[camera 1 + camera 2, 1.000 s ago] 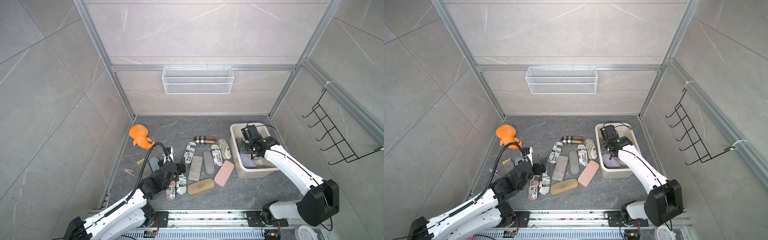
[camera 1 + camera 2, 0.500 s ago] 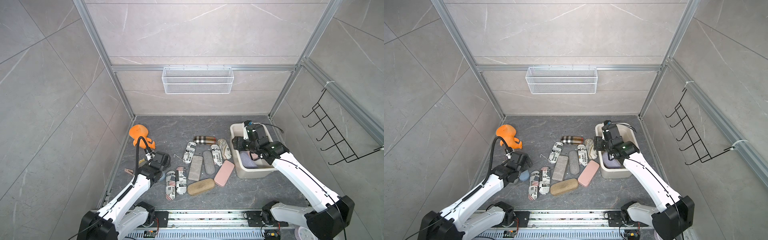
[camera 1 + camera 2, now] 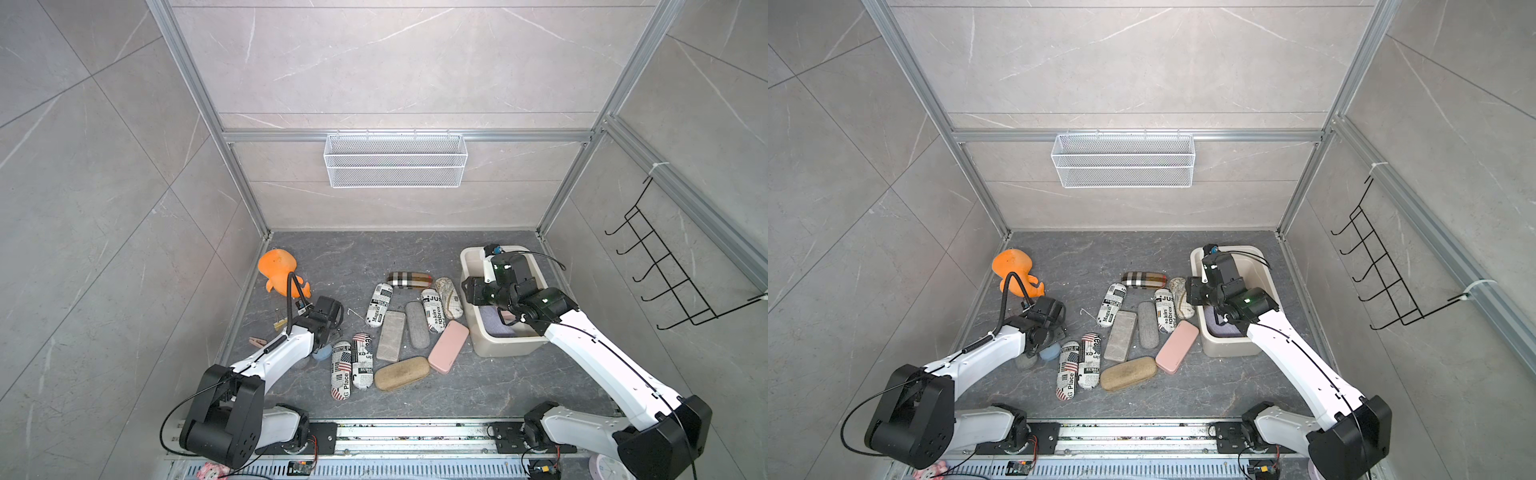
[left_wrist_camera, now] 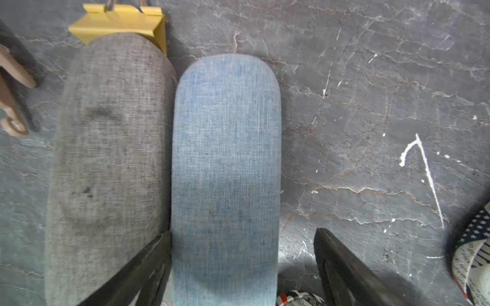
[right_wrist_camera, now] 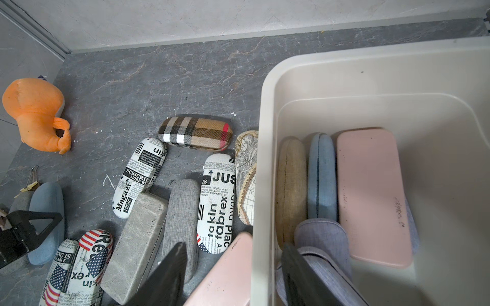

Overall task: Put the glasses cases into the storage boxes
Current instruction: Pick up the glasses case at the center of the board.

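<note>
Snag risk is looming: left claw (image 4: pixel 242 231) is straddling the blue case (image 4: pixel 225 148) on the surface, open and empty, one finger (image 4: pixel 148 254) crowding the grey case (image 4: pixel 111 148) alongside; right claw (image 5: pixel 234 245) is hovering open over the tub (image 5: pixel 265 106).

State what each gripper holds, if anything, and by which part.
Nothing is held. The left gripper stands open astride one end of the blue case, with a gap at one finger. The right gripper is open and empty above the tub rim.

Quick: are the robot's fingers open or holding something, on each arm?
Left gripper: open, fingers astride the blue glasses case.
Right gripper: open, empty, at the rim of the cream tub.
</note>
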Robot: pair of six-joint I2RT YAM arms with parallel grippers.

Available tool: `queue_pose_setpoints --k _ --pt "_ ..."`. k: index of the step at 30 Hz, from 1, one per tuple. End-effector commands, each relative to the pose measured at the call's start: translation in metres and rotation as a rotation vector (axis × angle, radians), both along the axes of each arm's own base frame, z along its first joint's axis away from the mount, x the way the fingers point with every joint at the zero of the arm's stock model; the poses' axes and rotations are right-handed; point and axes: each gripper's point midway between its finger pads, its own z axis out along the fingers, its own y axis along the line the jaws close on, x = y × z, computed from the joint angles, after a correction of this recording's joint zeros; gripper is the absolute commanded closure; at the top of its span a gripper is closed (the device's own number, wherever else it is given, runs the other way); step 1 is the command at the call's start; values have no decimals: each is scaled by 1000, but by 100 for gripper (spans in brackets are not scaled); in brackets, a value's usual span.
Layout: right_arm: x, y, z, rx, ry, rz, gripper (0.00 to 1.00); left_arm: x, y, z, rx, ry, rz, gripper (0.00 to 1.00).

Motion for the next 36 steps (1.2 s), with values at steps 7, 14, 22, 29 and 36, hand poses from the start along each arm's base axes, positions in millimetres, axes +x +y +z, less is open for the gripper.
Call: queue_pose_setpoints --k 7,14,22,29,36 --pt "-2 4 5 17 -27 25 41 25 -15 5 7 -9 -137 23" --pt "-5 2 4 16 -26 21 40 41 -27 0 -1 10 -194 27" --pt "-7 5 13 40 -36 26 38 32 -24 -2 1 25 -196 17" --pt "-5 15 18 67 -34 52 38 20 -29 -23 -22 93 -224 22" --pt "-3 23 23 70 -33 69 39 31 -32 -19 -14 116 -223 27"
